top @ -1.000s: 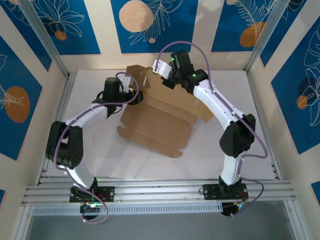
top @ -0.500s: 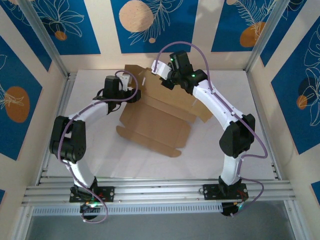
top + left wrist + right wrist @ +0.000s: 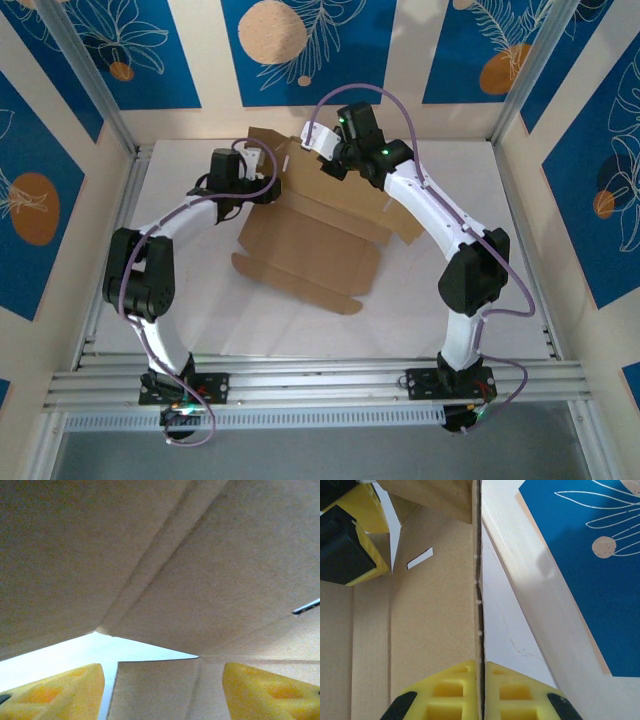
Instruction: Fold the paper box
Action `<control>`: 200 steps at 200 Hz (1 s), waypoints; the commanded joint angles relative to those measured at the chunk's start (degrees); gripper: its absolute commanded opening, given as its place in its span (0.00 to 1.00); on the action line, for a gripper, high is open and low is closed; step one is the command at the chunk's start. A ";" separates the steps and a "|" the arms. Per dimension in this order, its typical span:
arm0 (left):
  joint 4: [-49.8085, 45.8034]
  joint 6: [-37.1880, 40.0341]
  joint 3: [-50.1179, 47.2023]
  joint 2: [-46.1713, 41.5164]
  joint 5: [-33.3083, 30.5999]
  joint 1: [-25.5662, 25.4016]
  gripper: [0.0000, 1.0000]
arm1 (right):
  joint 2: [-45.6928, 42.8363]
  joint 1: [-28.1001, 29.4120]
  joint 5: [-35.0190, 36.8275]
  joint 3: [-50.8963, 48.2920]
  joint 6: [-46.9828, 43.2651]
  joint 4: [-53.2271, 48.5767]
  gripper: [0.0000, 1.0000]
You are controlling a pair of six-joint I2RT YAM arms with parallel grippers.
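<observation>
Paper box (image 3: 310, 250) lies on the white bench (image 3: 450, 300), mid-to-rear and partly folded. The front part is flat w/ a tabbed edge toward the arms, and the rear panels stand up near the back wall (image 3: 300, 60). Left claw (image 3: 262, 188) is at the box's rear left corner. Right claw (image 3: 318, 148) is on the raised rear panel, just beside it.

Left wrist view: left claw (image 3: 160, 695) has its yellow fingers (image 3: 55, 692) well apart. The paper box (image 3: 200, 580) is close in front, w/ creases meeting at a corner. Nothing looks pinched btw the fingers.

Right wrist view: right claw (image 3: 482, 692) is squeezed together on the thin top edge of an upright wall of the paper box (image 3: 420, 630), card sandwiched btw both pads. Left claw's yellow-and-black finger (image 3: 347, 535) is at top left, close to the card. Blue panel (image 3: 580, 555) is off to the right.
</observation>
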 commanded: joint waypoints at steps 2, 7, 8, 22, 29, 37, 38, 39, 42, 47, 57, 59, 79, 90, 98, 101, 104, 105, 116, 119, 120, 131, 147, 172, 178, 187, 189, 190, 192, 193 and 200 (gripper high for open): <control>0.74 -2.39 0.68 0.44 5.02 0.52 0.62 | -0.33 0.39 -1.18 2.04 0.88 0.25 0.00; 1.34 -2.93 0.33 0.30 5.86 0.48 0.62 | -0.24 0.39 -1.18 2.18 1.08 0.29 0.00; 1.44 -3.07 0.24 0.30 6.09 0.50 0.62 | -0.24 0.44 -1.14 2.20 1.10 0.27 0.00; 3.41 -5.14 -0.73 -0.26 9.02 0.52 0.61 | 0.02 0.35 -1.10 2.56 1.31 0.38 0.00; 4.22 -6.16 -1.10 -0.51 10.43 0.52 0.61 | 0.16 0.39 -1.12 2.79 1.46 0.27 0.00; 5.42 -7.23 -1.54 -0.82 12.06 0.52 0.61 | 0.28 0.42 -1.01 3.01 1.58 0.25 0.00; 5.59 -7.33 -1.62 -0.83 12.26 0.52 0.61 | 0.29 0.49 -1.01 3.02 1.61 0.24 0.00; 5.77 -7.42 -1.70 -0.84 12.49 0.52 0.60 | 0.29 0.53 -1.01 3.06 1.58 0.24 0.00; 6.28 -7.65 -1.85 -1.01 13.09 0.52 0.60 | 0.37 0.49 -1.01 3.14 1.62 0.16 0.00; 7.00 -8.13 -2.11 -1.22 14.03 0.50 0.60 | 0.38 0.61 -0.93 3.19 1.64 0.19 0.00; 7.48 -8.71 -2.13 -1.46 15.66 0.52 0.60 | 0.47 0.73 -0.86 3.28 1.73 0.21 0.00; 7.51 -8.85 -2.02 -1.46 15.94 0.52 0.60 | 0.47 0.74 -0.86 3.28 1.73 0.19 0.00; 8.58 -10.29 -1.77 -0.80 18.70 0.48 0.60 | 0.55 1.09 -0.83 3.45 1.97 0.24 0.00; 9.88 -11.63 -1.95 0.16 19.99 0.51 0.60 | 0.65 1.23 -0.89 3.68 2.18 0.10 0.00; 10.69 -12.34 -1.95 1.07 20.90 0.50 0.60 | 0.64 1.36 -1.15 3.74 2.41 -0.04 0.00; 10.93 -12.61 -1.95 1.41 21.16 0.52 0.60 | 0.64 1.44 -1.36 3.72 2.51 -0.02 0.00; 11.21 -12.88 -1.93 1.63 21.42 0.52 0.60 | 0.60 1.51 -1.55 3.72 2.62 -0.10 0.00; 11.26 -12.92 -1.99 1.84 21.46 0.52 0.60 | 0.62 1.52 -1.58 3.72 2.66 -0.10 0.00; 12.54 -14.03 -1.95 2.89 22.08 0.44 0.59 | 0.55 1.90 -2.22 3.55 2.82 -0.33 0.00; 12.98 -14.48 -1.95 3.11 22.24 0.51 0.60 | 0.55 2.00 -2.40 3.55 2.82 -0.41 0.00; 13.15 -14.65 -1.95 3.20 22.27 0.52 0.60 | 0.55 2.03 -2.45 3.50 2.76 -0.39 0.00; 14.54 -15.88 -1.87 4.15 22.59 0.51 0.59 | 0.64 2.41 -2.50 3.22 2.59 -0.42 0.00; 15.08 -16.95 -1.03 5.57 22.83 0.46 0.59 | 0.81 2.84 -2.42 3.02 2.52 -0.40 0.00; 14.89 -17.26 0.17 6.69 22.71 0.48 0.59 | 1.07 3.70 -2.28 3.29 2.62 -0.37 0.00; 14.75 -17.23 0.33 6.87 22.51 0.52 0.59 | 1.21 3.84 -2.09 3.37 2.45 -0.41 0.00; 14.73 -17.10 0.51 7.21 22.26 0.52 0.59 | 1.34 4.00 -1.79 3.53 2.40 -0.46 0.00; 14.73 -17.10 0.57 7.28 22.18 0.52 0.59 | 1.34 4.00 -1.82 3.54 2.43 -0.53 0.00; 14.73 -17.14 0.63 7.30 22.16 0.52 0.59 | 1.35 4.00 -1.81 3.54 2.43 -0.54 0.00; 14.77 -17.24 0.65 7.39 22.16 0.52 0.59 | 1.41 4.00 -1.80 3.55 2.45 -0.52 0.00; 14.84 -17.25 0.62 7.40 22.14 0.52 0.59 | 1.42 4.00 -1.80 3.59 2.49 -0.54 0.00; 15.49 -17.86 0.59 7.87 22.39 0.48 0.59 | 1.44 4.08 -2.08 3.76 2.76 -0.61 0.00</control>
